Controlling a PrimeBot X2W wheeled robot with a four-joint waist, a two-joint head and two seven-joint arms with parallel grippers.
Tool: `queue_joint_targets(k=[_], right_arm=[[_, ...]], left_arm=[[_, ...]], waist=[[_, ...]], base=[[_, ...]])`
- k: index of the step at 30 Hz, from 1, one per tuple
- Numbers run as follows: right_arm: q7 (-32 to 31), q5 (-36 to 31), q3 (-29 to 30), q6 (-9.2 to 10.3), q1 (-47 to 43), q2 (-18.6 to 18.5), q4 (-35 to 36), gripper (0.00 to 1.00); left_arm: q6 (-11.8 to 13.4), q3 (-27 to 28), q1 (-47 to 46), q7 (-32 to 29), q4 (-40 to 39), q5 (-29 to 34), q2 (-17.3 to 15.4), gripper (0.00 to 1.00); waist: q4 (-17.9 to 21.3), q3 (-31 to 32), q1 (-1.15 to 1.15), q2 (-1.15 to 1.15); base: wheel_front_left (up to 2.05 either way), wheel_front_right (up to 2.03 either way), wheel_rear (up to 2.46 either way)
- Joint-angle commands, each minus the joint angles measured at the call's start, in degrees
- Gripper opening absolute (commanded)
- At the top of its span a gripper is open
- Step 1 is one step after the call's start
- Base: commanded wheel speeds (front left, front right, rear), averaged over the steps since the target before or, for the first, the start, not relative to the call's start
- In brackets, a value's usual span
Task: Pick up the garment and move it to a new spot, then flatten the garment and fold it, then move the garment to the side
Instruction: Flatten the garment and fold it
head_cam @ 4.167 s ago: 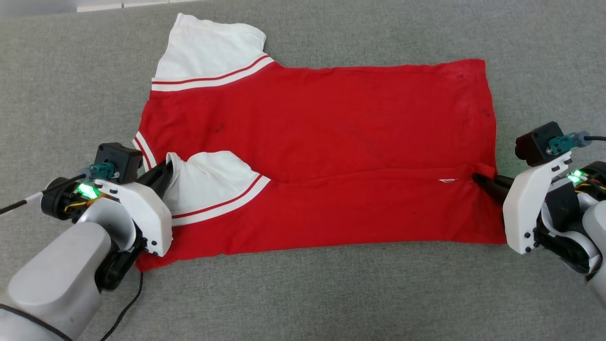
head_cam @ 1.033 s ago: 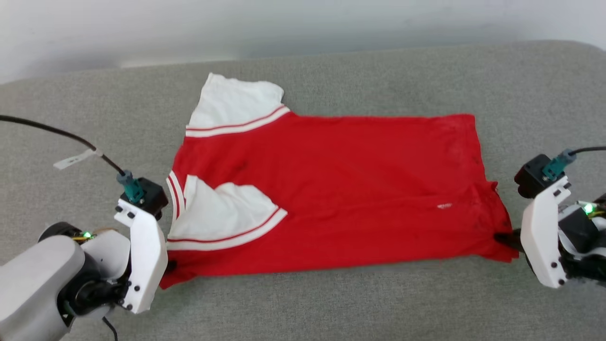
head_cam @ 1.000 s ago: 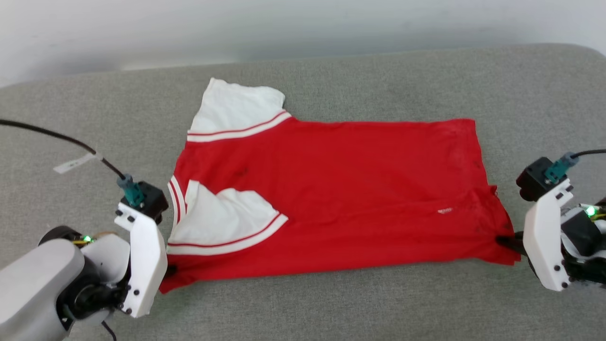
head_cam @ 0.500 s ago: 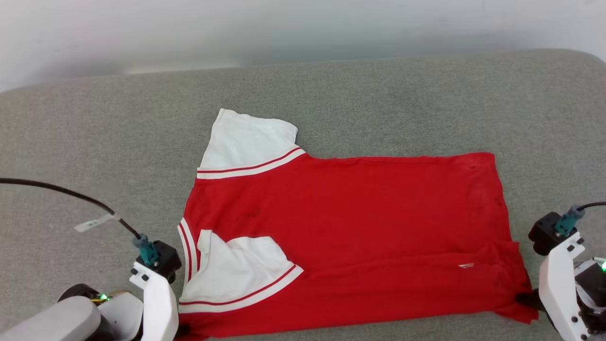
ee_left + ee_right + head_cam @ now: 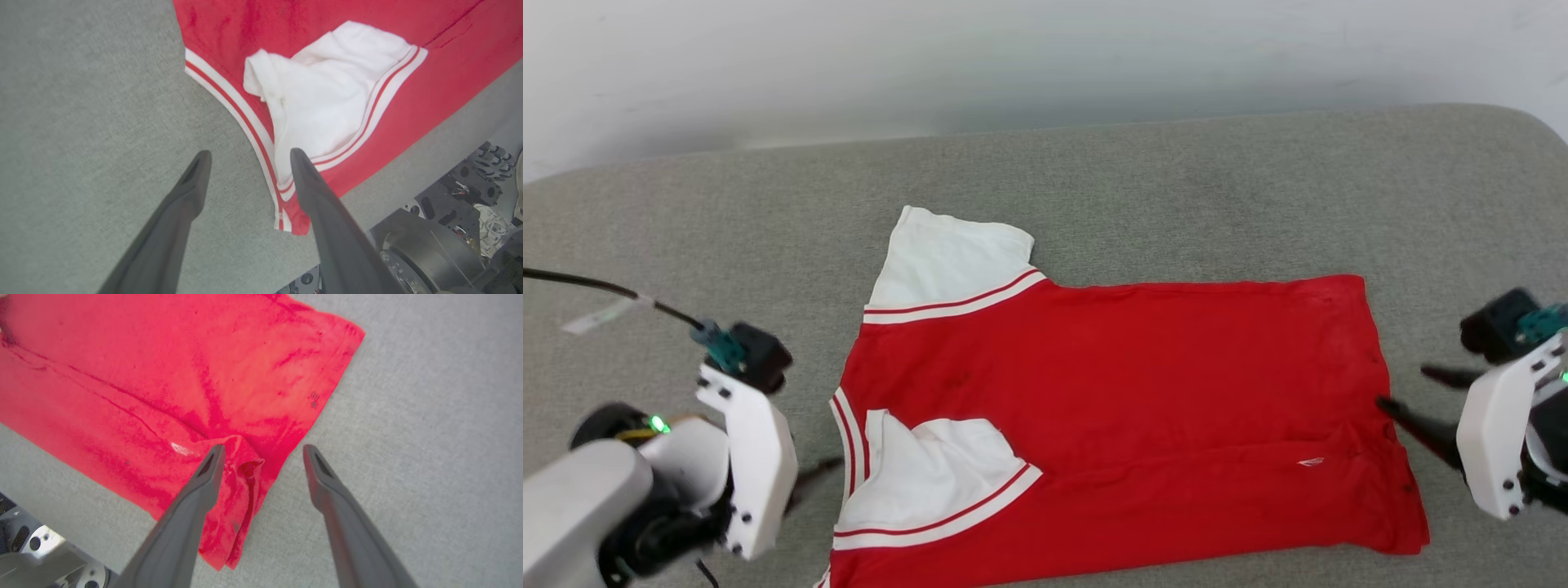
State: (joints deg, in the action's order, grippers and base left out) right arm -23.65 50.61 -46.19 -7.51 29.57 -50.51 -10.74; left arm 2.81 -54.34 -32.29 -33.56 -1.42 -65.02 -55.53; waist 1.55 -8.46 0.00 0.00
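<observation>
One shirt [image 5: 1143, 392] lies flat on a grey cushion [image 5: 1176, 188], lengthwise from left to right, with the neck end on the left and the hem on the right. The body is plain red on the side facing up. It has two white sleeves, each joined to the red by a white band with a thin red line. The far sleeve [image 5: 952, 253] is spread out past the far left corner. The near sleeve [image 5: 931, 465] is folded in and rests crumpled on the red body. A red-and-white striped neck edge [image 5: 848, 425] runs down the left end. The near long side is folded over onto the body, and one small white label [image 5: 1311, 462] sits on that fold towards the right. The hem is puckered near its middle.

There are two grippers, each with two dark fingers. The left gripper [image 5: 248, 154] is at the neck end with its fingers spread apart, one over the cushion and one over the striped edge. The right gripper [image 5: 263, 449] is at the hem, also spread apart, with the puckered cloth lying between and below the tips. Neither grips any cloth.

One black cable [image 5: 596, 286] leads off from the left wrist. A pale wall [image 5: 1013, 57] stands behind the cushion.
</observation>
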Motion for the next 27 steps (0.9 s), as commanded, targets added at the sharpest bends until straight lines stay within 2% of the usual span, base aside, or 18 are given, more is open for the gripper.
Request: queue_joint_targets(k=[1,7,11,15,19,22,27], right_arm=[[3.0,-1.7,1.9,0.03,0.7,1.1,1.0,1.0],[16.2,-10.9,14.8,0.04,-2.0,7.5,2.7,1.0],[23.6,-18.2,25.3,0.04,-5.5,14.2,4.8,1.0],[28.9,-24.9,34.3,0.05,-10.5,21.4,8.0,1.0],[31.8,-31.2,40.2,0.04,-15.1,27.2,12.1,1.0],[32.5,-34.0,42.9,0.04,-17.7,30.9,15.8,1.0],[32.0,-36.5,44.1,0.04,-20.1,34.3,19.8,1.0]], left_arm=[[0.2,0.8,-1.6,1.3,0.1,1.8,-0.6,1.0],[0.5,3.3,-7.1,7.7,2.0,8.6,0.4,1.0],[1.8,4.6,-10.3,11.7,5.0,12.3,2.2,1.0],[1.8,5.8,-13.7,13.4,8.2,13.5,4.1,1.0],[1.1,7.4,-18.4,12.5,11.4,13.0,5.8,1.0],[0.6,8.4,-22.7,9.5,13.9,11.7,7.1,1.0],[-0.4,8.9,-28.9,3.0,16.4,10.0,8.4,1.0]], waist=[[0.3,0.0,0.0,0.0],[1.7,-1.5,0.0,0.0],[2.6,-3.3,0.0,0.0],[3.5,-5.4,0.0,0.0],[4.1,-8.3,0.0,0.0],[4.6,-10.8,0.0,0.0],[5.6,-14.3,0.0,0.0]], base=[[0.0,0.0,0.0],[0.0,0.0,0.0],[0.0,0.0,0.0],[0.0,0.0,0.0],[0.0,0.0,0.0],[0.0,0.0,0.0],[0.0,0.0,0.0]])
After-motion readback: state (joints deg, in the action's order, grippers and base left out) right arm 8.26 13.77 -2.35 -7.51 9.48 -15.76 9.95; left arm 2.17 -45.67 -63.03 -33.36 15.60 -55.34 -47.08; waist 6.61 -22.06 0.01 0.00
